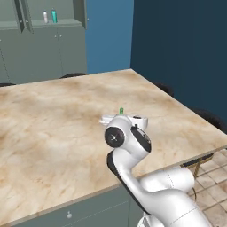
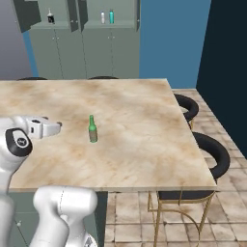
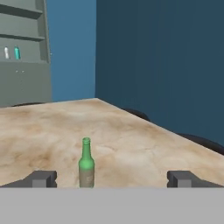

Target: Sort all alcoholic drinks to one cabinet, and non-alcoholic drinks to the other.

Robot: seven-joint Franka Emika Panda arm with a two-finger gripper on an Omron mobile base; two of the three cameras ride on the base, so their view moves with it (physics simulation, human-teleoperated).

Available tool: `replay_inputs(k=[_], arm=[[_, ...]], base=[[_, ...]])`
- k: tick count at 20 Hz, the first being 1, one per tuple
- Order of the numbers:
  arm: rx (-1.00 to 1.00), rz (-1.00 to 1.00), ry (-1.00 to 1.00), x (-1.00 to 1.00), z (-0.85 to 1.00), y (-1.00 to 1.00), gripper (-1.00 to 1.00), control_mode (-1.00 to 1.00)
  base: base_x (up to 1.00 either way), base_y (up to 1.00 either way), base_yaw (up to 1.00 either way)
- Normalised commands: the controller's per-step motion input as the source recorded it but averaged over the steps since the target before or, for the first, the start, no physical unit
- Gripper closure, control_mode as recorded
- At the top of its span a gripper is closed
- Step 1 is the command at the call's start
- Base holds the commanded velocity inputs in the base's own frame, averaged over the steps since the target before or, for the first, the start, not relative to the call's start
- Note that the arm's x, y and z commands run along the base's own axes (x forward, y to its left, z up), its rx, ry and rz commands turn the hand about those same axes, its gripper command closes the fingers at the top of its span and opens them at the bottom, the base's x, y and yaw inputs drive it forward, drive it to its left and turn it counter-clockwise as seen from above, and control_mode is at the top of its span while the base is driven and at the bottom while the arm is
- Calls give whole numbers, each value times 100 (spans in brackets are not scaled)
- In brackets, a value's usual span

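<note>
Hand view puts the green glass bottle [image 3: 86, 163] straight ahead of me, upright on the marble table [image 3: 144, 144], its neck pointing up and its body sitting between my two dark fingertips [image 3: 41, 178], a little toward the left one. My end effector [image 3: 111, 179] is spread wide and holds nothing; the bottle is in front of the tips, not yet between them.

From the right base view the same bottle [image 2: 92, 129] stands alone near the middle of the table [image 2: 144, 144], with my end effector [image 2: 57, 126] level with it and near it, aimed sideways at its body. So the bottle lies directly along my reach, and its long axis is vertical, crossing my opening squarely. I judge a straight advance would bring the tips either side of its lower body.

Further off, the grey-green cabinets hold the other drinks: the black-labelled bottle [image 2: 50, 18] in the left cabinet, and the white bottle [image 2: 102, 18] beside the teal bottle [image 2: 111, 17] in the right one. This last bottle belongs, I judge, with the black-labelled one.
</note>
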Motion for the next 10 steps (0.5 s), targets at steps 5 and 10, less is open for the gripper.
replay_inputs(k=[5, 10], arm=[[3, 3, 0, 47, -8, 0, -100, -100], [0, 3, 0, 44, -15, 0, -100, -100]], base=[[0, 0, 0], [0, 0, 0]])
